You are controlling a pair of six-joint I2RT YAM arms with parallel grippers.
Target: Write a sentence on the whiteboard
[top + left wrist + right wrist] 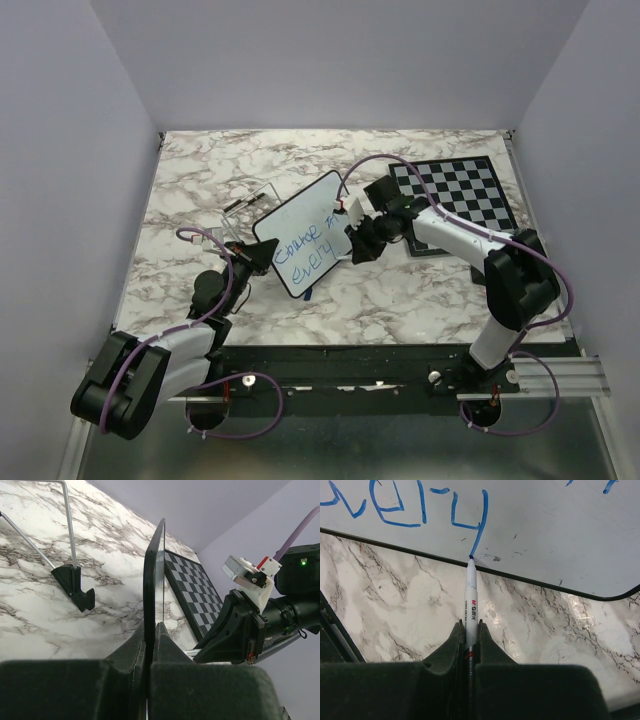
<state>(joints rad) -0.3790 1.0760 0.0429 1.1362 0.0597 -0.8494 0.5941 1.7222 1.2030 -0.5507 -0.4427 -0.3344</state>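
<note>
The whiteboard (305, 245) sits about mid-desk, turned at an angle, its near-left corner toward the near edge and its far end toward the chessboard. Partway along the board's left edge the left claw (150, 630) is clenched on the board's black frame. From that wrist the board shows edge-on, rising straight out from between the 2 fingers. The sentence (311, 241) runs in 2 lines of blue lettering. The lower line ends in "very"; the upper line is uneven but starts with a "C". On the board's right side, the right claw (469, 630) grips a blue marker (470, 597) by its barrel. The tip touches the board's edge just at the tail of the last "y", right where white surface meets frame. Beyond the board, toward the far-left, a wire stand (75, 582) with black feet rests on the marble desk (420, 300). The chessboard (460, 195) lies flat near the far-right corner.
</note>
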